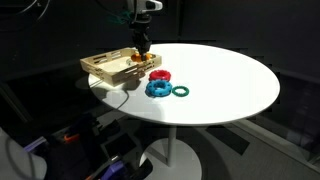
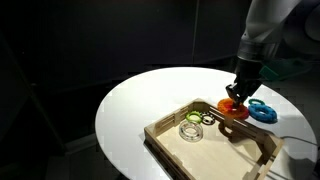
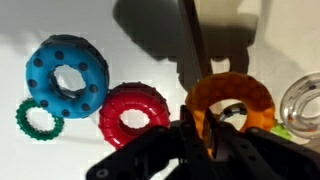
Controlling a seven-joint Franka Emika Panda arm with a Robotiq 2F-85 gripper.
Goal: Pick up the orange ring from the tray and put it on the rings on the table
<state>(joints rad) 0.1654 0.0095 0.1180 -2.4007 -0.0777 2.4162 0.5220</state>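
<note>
Round white table (image 1: 240, 85) lay under jaws, spreading wide around them. White pedestal (image 1: 178, 148) stood beneath tabletop. Room was dark, black backdrop (image 2: 100, 40) behind jaws. Hard light threw sharp shadows (image 3: 215, 45) on tabletop near jaws.

Strong overhead light blows out the white table (image 1: 230, 85); the room around is near black. In the wrist view a hard shadow lies beyond the jaws; the gripper (image 3: 213, 130) is dark, blurred.

No legible txt anywhere.
</note>
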